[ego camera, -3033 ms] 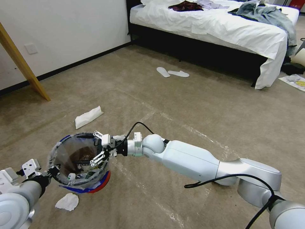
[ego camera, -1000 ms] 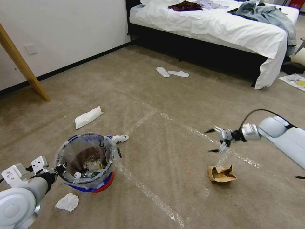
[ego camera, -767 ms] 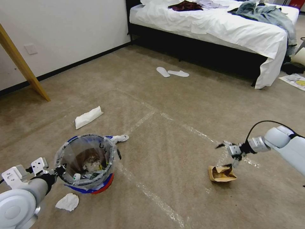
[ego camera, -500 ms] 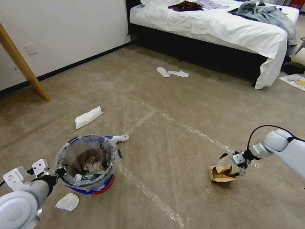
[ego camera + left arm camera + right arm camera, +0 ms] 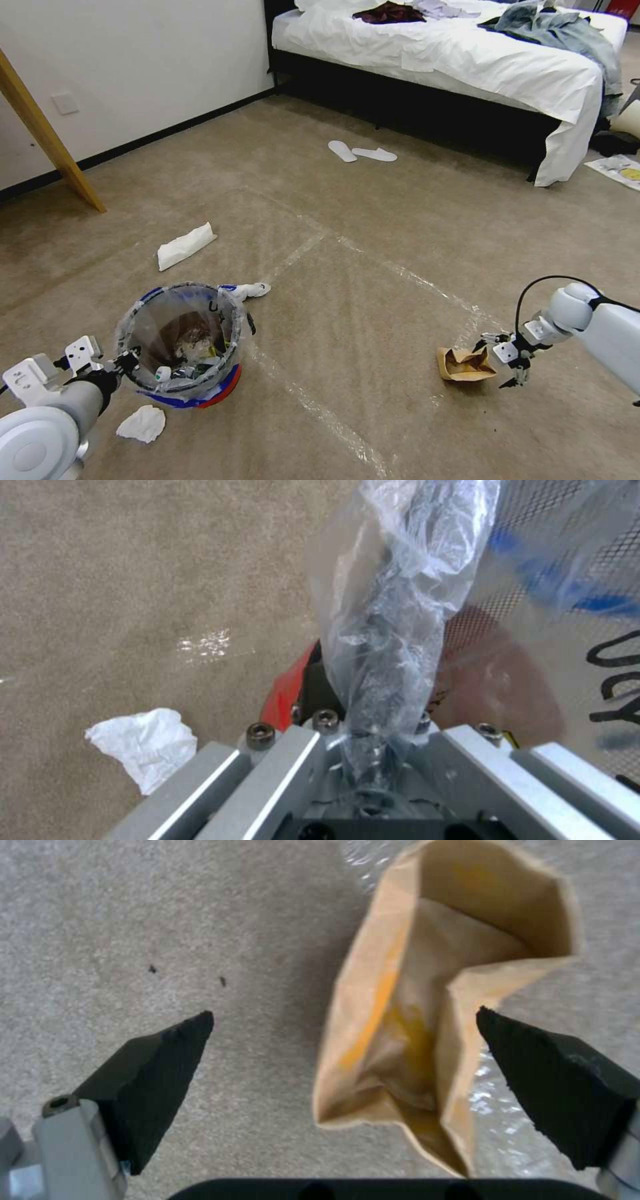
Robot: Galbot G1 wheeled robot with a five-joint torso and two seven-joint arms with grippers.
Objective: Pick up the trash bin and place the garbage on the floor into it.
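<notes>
The right gripper [image 5: 510, 360], jaws spread wide, is beside the paper bag [image 5: 465, 364]; next needs moving over it. The left gripper [image 5: 123, 362] is pinching the trash bin [image 5: 180, 333] liner.

Your right arm reaches forward and low, wrist bent down, right claw [image 5: 508, 360] hanging just above the floor [image 5: 373, 267] right beside the brown paper bag [image 5: 465, 364], fingers spread wide, bag not yet between them. Your left arm stays low on the far side from the bag, left claw [image 5: 123, 360] clamped on the bin's rim and its plastic liner [image 5: 393, 630], holding the trash bin [image 5: 183, 333] upright.
</notes>
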